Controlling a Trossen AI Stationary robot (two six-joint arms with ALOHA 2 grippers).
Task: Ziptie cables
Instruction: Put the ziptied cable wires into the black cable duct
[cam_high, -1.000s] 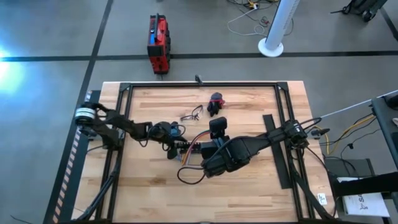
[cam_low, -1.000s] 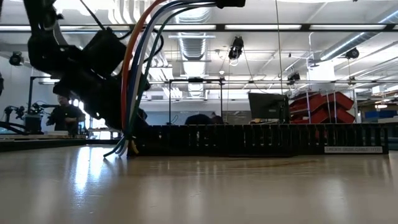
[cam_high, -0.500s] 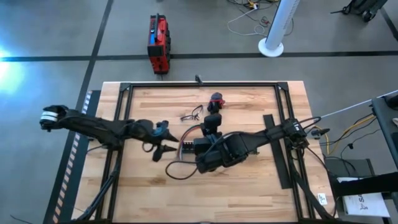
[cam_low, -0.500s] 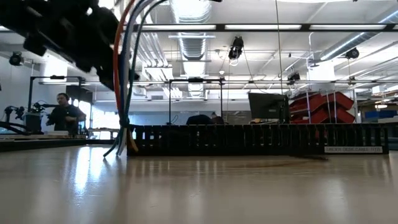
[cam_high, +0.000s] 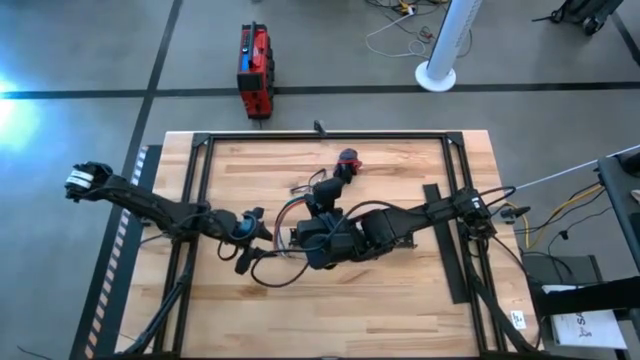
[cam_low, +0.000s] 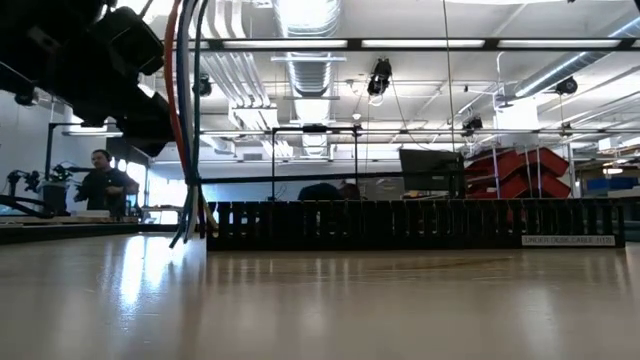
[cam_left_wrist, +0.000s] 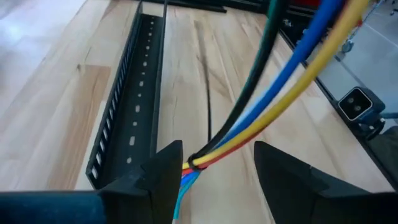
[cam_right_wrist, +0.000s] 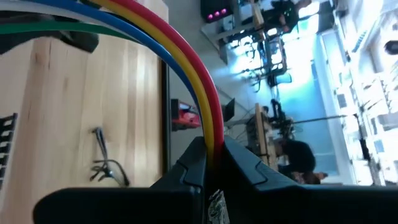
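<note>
The cables (cam_high: 272, 278), red, yellow, blue, white and green, curve in a loop between both grippers. In the low view the cables (cam_low: 188, 120) hang nearly upright, with their ends on the table. My right gripper (cam_high: 308, 235) is shut on them. My left gripper (cam_left_wrist: 217, 152) is open, with one finger on each side of the bundle (cam_left_wrist: 280, 81). A dark band (cam_left_wrist: 196, 165) wraps the bundle there. The thin black ziptie strip (cam_left_wrist: 208, 106) runs along the wood from that band. I cannot tell whether a left finger touches the bundle. My right gripper pinches the cable bundle between its two shut fingers (cam_right_wrist: 193, 158). The red and yellow wires (cam_right_wrist: 208, 118) rise straight out of the gap and arch away over the table. The held stretch is lifted clear, and the far ends rest on the table (cam_low: 190, 238).
The black comb-slotted duct (cam_left_wrist: 124, 112) lies along the table beside the bundle, also in the low view (cam_low: 400, 225). The flat duct cover (cam_high: 445, 245) lies to the right. A red-and-black lump (cam_high: 347, 160) and a pair of glasses (cam_high: 308, 185) sit toward the far edge. A person (cam_low: 100, 180) stands beyond the table.
My right gripper has moved toward the table's left and slightly toward the far edge, carrying the cables. In the low view they have shifted left and now hang more upright. My left gripper has drawn back toward the left and the near edge.
</note>
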